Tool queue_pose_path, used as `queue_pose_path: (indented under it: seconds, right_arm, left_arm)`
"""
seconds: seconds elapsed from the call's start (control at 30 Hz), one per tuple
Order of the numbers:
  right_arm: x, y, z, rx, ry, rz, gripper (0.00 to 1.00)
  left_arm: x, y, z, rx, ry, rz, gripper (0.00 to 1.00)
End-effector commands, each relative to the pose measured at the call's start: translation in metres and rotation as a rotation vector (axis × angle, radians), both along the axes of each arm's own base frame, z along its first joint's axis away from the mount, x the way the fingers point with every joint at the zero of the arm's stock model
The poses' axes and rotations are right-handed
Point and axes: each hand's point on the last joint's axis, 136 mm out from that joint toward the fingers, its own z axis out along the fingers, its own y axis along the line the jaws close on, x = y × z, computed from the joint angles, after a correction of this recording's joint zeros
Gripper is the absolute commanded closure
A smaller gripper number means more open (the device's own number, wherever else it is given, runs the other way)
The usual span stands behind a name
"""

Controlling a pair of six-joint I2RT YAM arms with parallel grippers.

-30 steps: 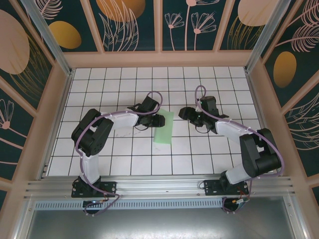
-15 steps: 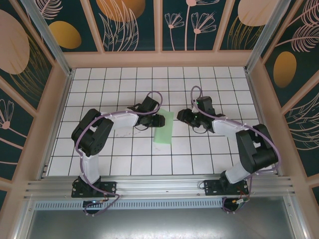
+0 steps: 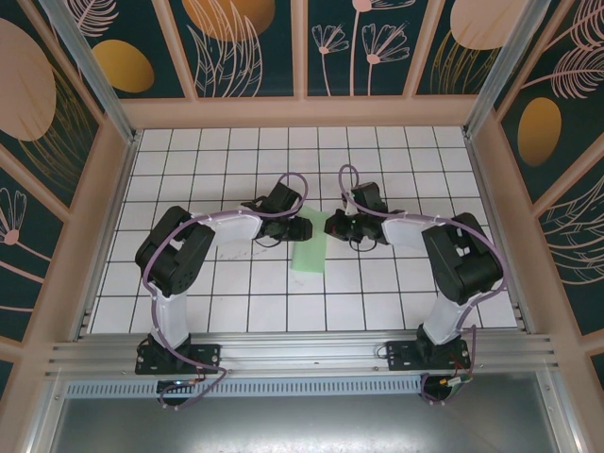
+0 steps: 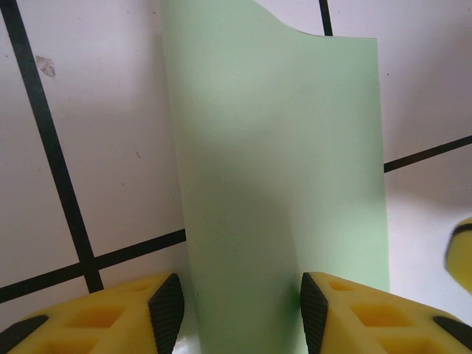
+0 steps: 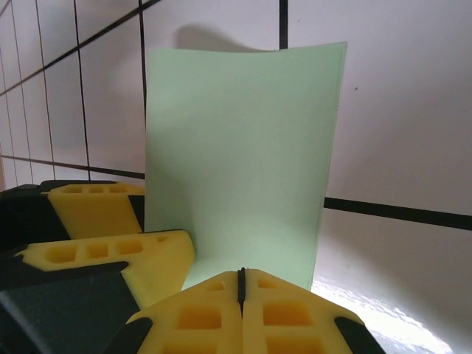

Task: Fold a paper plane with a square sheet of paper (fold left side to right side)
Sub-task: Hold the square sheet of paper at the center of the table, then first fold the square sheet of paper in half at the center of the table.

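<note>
The pale mint-green paper sheet (image 3: 310, 250) seems halved, dart folds remaining; left gripper (image 4: 240, 299) fingers spread at its 11 o'clock, right gripper (image 5: 241, 280) fingers pressed together.

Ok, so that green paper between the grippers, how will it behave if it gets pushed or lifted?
Probably floppy: the green paper looks thin, and its far edge waves up off the tiled table. Likely very light, so a sideways push would slide it rather than crease it. Lifted by one edge, it would probably droop.
</note>
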Motion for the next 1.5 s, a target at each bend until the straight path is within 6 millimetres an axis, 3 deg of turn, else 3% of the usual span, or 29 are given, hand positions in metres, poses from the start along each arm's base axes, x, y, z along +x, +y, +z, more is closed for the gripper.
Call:
queue_pose_path:
  seconds: [0.0, 0.5, 0.67, 0.87, 1.03, 1.27, 1.47]
  right_arm:
    - [0.001, 0.010, -0.003, 0.002, 0.008, 0.030, 0.95]
    - [-0.014, -0.003, -0.043, -0.121, 0.110, 0.032, 0.95]
    - [-0.020, -0.008, -0.053, -0.146, 0.136, 0.032, 0.95]
    - [-0.022, -0.009, -0.058, -0.157, 0.150, 0.032, 0.95]
    - [-0.022, -0.010, -0.058, -0.161, 0.153, 0.032, 0.95]
    - [-0.022, -0.010, -0.058, -0.163, 0.154, 0.035, 0.95]
    - [-0.022, -0.010, -0.059, -0.165, 0.156, 0.036, 0.95]
  left_arm:
    - [-0.012, 0.013, -0.040, 0.086, 0.068, 0.005, 0.50]
    - [-0.010, 0.013, -0.032, 0.084, 0.045, 0.007, 0.50]
    - [-0.001, 0.015, -0.004, 0.085, -0.020, 0.019, 0.46]
    - [0.011, 0.023, 0.049, 0.061, -0.139, 0.062, 0.36]
    - [0.005, 0.007, 0.078, -0.070, -0.173, 0.017, 0.42]
    - [-0.020, -0.033, 0.065, -0.298, -0.048, -0.118, 0.59]
    - [-0.026, -0.031, 0.034, -0.266, 0.017, -0.115, 0.63]
